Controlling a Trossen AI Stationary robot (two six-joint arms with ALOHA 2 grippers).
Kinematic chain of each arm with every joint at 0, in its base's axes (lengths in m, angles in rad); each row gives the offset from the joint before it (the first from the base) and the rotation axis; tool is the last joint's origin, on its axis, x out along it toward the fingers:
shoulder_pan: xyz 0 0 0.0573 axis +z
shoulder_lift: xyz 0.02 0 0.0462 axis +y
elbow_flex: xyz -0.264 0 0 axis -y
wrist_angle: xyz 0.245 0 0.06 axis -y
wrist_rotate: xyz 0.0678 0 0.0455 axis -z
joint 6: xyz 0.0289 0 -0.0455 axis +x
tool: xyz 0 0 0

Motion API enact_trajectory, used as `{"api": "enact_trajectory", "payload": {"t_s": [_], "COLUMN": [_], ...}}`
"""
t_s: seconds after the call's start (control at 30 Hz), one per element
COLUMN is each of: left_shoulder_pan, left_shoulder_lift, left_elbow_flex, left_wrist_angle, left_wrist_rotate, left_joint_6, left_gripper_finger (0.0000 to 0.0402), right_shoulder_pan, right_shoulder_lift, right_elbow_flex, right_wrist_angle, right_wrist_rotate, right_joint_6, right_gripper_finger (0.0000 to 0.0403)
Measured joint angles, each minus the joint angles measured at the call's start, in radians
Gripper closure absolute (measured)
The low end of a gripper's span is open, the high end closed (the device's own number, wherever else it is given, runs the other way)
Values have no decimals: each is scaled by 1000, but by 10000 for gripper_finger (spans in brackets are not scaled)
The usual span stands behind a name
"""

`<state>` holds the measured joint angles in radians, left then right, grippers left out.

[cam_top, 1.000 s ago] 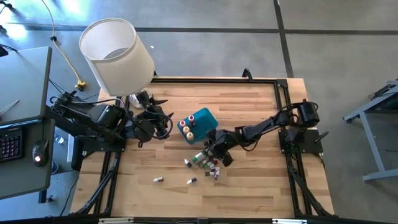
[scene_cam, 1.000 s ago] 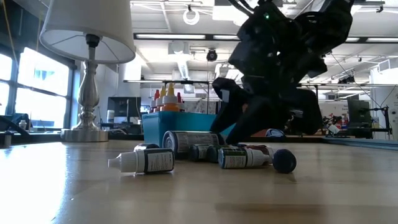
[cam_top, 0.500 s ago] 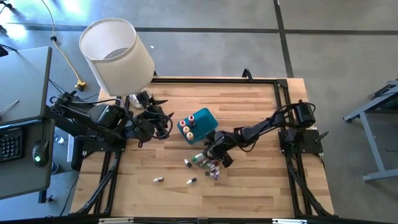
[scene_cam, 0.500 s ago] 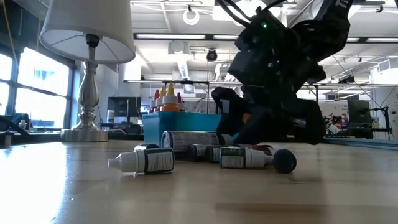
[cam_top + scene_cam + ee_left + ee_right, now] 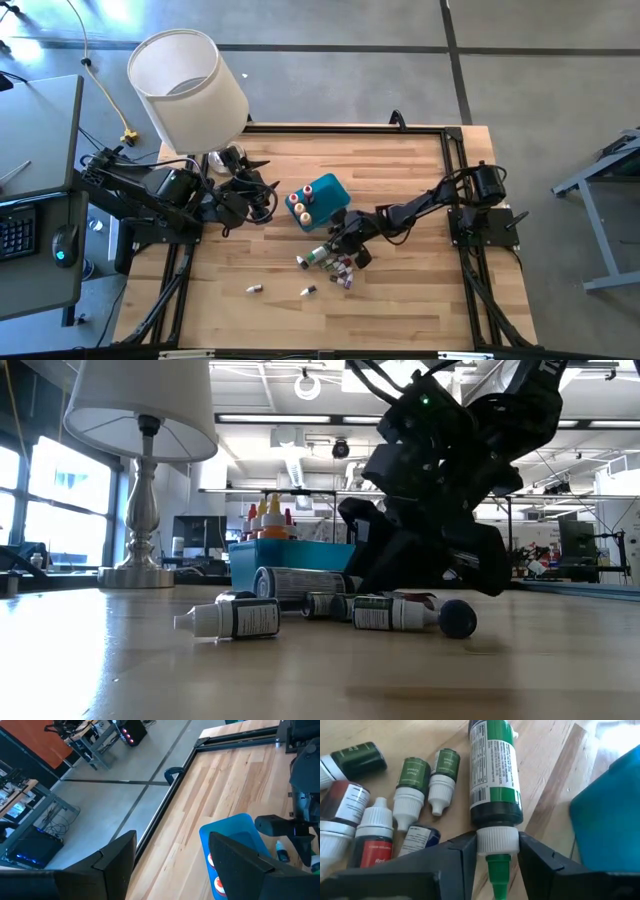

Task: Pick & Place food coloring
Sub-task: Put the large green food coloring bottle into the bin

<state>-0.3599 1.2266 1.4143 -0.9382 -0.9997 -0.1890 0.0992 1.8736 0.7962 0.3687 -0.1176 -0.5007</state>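
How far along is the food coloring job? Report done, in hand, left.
Done: a few bottles stand in the teal bin. In hand: the right end effector clamps the green bottle at its cap. Left: the heap beside it and three stray bottles. Left end effector waits open by the lamp.

Since a second ago the right gripper (image 5: 496, 851) has drawn its two fingers in from a wide spread until they pinch the white collar of the large green bottle (image 5: 495, 777), seen at centre bottom of the right wrist view. In the high view its wrist, right of centre, has stayed almost in place by the bottle cluster (image 5: 335, 263). In the low view, upper right, it has tilted lower.
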Motion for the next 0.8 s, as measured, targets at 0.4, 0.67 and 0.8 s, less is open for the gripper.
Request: {"api": "enact_trajectory", "payload": {"t_s": [0.4, 0.67, 0.8], "left_shoulder_pan": [0, 0, 0], "left_shoulder_lift": [1, 1, 1], "left_elbow_flex": [0, 0, 0], "left_wrist_angle": [-6, -3, 0], "left_wrist_rotate": [-1, -6, -12], "left_joint_6": [0, 0, 0], "left_gripper_finger": [158, 158, 158], "right_shoulder_pan": [64, 69, 45], "right_shoulder_lift": [-323, -420, -335], "right_elbow_flex": [0, 18, 94], "right_wrist_angle": [-304, -414, -410], "right_wrist_rotate": [232, 644, 772], "right_joint_6": [-145, -643, -902], "right_gripper_finger": [287, 289, 289]}}
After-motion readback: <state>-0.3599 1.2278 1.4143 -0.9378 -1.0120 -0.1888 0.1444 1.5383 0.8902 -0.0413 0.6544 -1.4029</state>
